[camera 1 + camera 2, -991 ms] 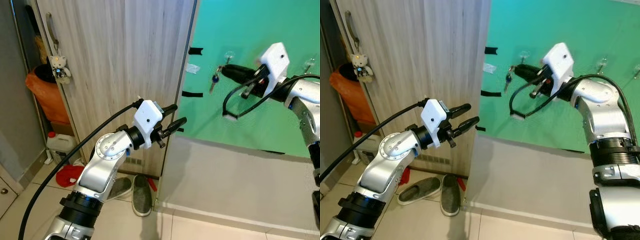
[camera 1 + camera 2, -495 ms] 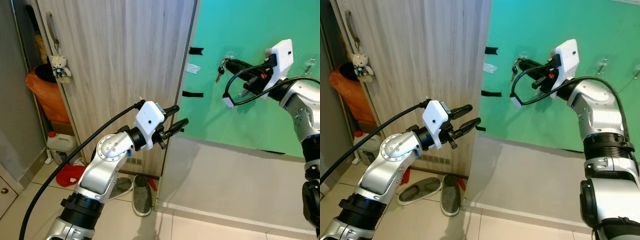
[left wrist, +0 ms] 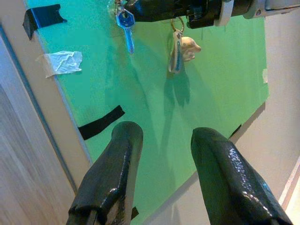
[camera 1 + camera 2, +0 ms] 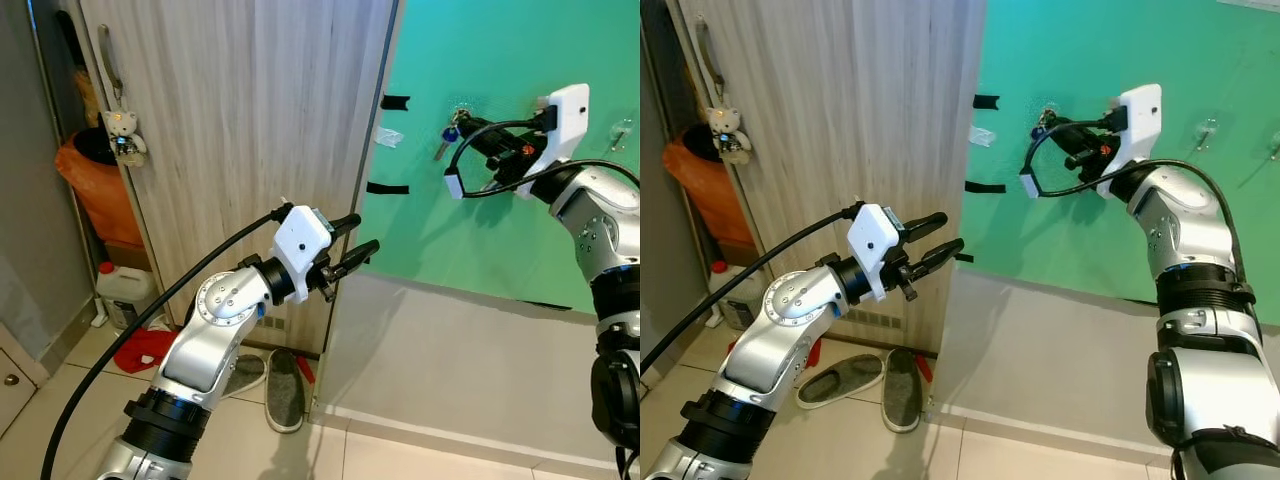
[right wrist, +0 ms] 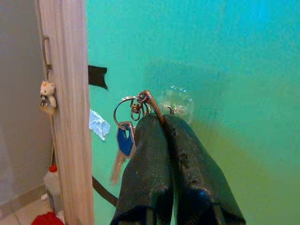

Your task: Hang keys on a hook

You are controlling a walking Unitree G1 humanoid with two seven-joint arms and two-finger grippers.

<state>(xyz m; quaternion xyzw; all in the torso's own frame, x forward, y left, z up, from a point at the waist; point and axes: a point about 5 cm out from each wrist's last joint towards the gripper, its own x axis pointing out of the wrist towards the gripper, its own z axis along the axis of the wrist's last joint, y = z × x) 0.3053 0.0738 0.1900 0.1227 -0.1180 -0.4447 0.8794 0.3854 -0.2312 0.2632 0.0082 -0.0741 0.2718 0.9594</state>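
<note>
1 bunch of keys [image 5: 125, 136], with a blue-headed key hanging from a metal ring, sits at the upper centre of the right wrist view, pinched between the closed fingers of the right gripper [image 5: 161, 123]. The ring lies just beside a clear hook [image 5: 176, 104] stuck on the green wall [image 4: 520, 60]; whether it is over the hook cannot be told. In the left eye view, the right gripper [image 4: 470, 128] is at the upper right, against the green wall. 2 strips of black tape [image 4: 394, 102] mark the wall's left edge. The left gripper [image 4: 355, 240] is at frame centre, fingers apart, beside the wooden door [image 4: 240, 120]. 1 small bear charm [image 4: 123, 135] hangs at upper left; shoes [image 4: 284, 390] lie on the floor below.
</note>
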